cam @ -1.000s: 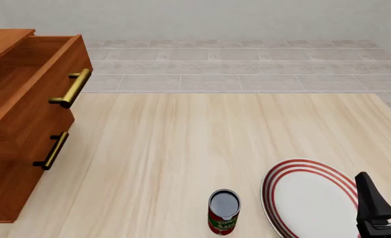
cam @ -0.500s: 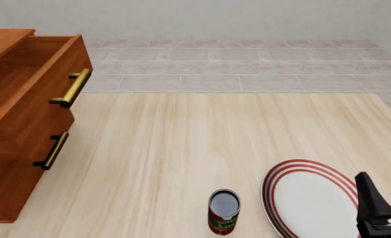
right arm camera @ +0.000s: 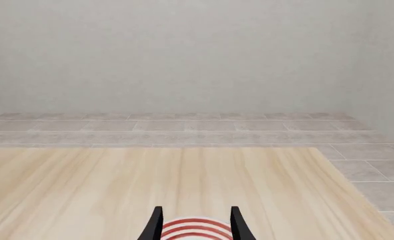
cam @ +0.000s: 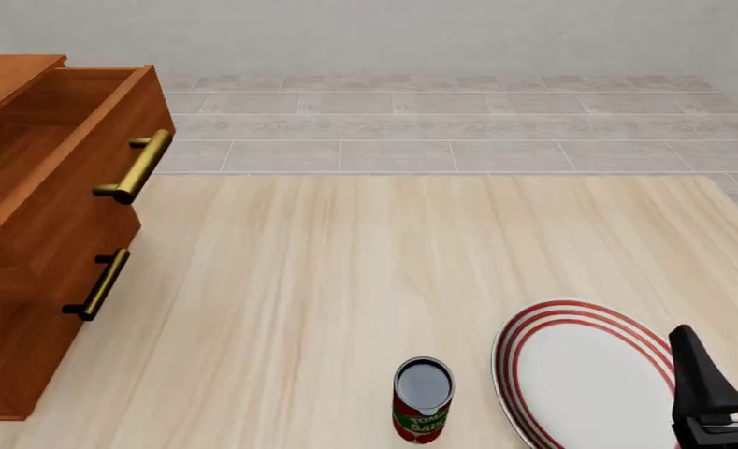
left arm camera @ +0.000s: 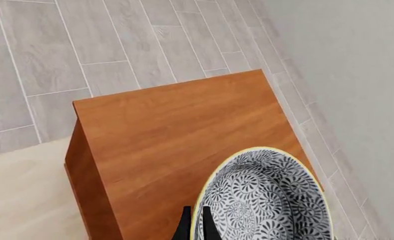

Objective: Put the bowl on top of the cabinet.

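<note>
Pale wood planking is forming the tabletop [cam: 343, 281], with grey floor tiles and a plain wall lying beyond it. Only in the left wrist view is the deep round bowl with grey-and-white floral pattern and yellowish rim [left arm camera: 266, 200] showing; it is sitting over the flat top of the large reddish-brown wooden cabinet [left arm camera: 177, 130], cut off by the frame edge, and nothing is lying inside it. The left gripper [left arm camera: 194, 225] is pinching the bowl's rim, one dark finger on each side of the wall. From the front, the cabinet is being cropped at the left edge, its upper drawer [cam: 57, 140] standing open; the inside is mostly hidden. The right gripper [right arm camera: 196, 225], fingers spread and holding nothing, is hovering over the flat white red-ringed plate [cam: 581, 374]. A red-labelled tin can [cam: 423, 399] is standing just beside the plate.
</note>
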Robot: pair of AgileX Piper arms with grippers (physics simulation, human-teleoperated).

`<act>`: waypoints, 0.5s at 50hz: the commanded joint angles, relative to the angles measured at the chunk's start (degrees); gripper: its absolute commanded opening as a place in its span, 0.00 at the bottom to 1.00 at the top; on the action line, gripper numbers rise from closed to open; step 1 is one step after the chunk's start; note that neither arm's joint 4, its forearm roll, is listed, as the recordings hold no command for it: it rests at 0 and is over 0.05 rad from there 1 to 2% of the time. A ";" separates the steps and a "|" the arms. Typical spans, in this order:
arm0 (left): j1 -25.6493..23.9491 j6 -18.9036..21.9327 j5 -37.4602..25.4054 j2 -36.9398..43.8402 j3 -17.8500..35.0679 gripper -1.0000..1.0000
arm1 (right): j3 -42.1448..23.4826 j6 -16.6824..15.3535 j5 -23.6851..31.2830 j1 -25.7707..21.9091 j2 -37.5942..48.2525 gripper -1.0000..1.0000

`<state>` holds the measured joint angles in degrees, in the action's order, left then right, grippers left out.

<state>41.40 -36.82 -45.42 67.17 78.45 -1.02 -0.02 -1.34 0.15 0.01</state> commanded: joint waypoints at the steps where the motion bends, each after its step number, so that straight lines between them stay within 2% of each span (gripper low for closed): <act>1: -0.12 0.20 0.26 0.30 0.12 0.00 | -0.06 -0.11 0.12 -0.05 0.00 1.00; 25: -0.53 -0.49 0.95 0.36 -0.66 0.00 | -0.06 -0.23 0.10 -0.09 0.00 1.00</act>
<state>41.23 -37.71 -44.78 67.00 77.96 -1.05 -0.19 -1.27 0.09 0.01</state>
